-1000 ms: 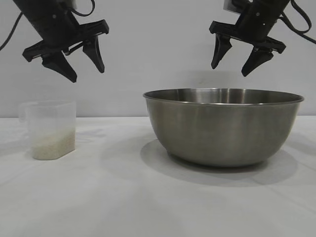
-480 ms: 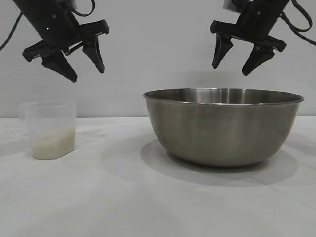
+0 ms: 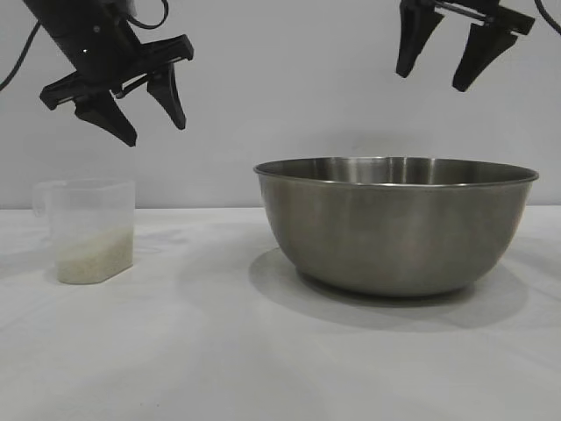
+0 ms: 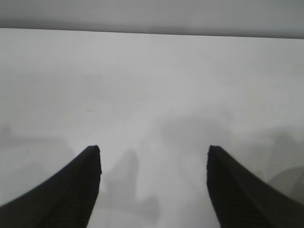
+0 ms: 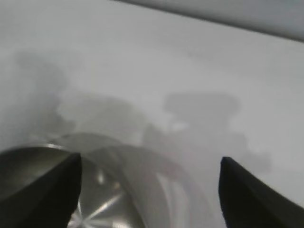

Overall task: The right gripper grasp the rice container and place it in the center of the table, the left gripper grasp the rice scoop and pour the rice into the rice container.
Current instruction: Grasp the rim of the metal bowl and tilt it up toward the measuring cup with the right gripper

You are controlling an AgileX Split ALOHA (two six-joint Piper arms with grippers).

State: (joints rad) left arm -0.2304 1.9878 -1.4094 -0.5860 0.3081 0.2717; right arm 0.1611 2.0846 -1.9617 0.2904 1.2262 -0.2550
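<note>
Hanging high above the rice container [image 3: 396, 226], the right claw [image 3: 436, 77] sits at the upper edge of the exterior view, its two pointed fingers spread wide and aimed downward with nothing between them. Compared with the earlier exterior pictures, this claw has risen well clear of the container's rim. The rice container, a broad steel bowl, rests upright on the white bench [image 3: 202, 351], right of the middle of that view; a shadow spreads beneath it. In the right wrist view, part of the bowl's shiny interior [image 5: 114, 194] appears between and below the two dark fingers of the right claw [image 5: 149, 168].

The left claw [image 3: 156, 133] hangs above the rice scoop [image 3: 90, 230], apart from it, fingers splayed wide and empty, tilted down and toward the centre. It has not moved across the exterior pictures. The rice scoop, a clear plastic cup with its small handle on the outer side, stands upright on the bench at the far left, well apart from the bowl. The rice [image 3: 92, 256] fills only its lower part. The left wrist view shows the left claw's two fingers [image 4: 154, 152] over bare bench [image 4: 152, 80].
</note>
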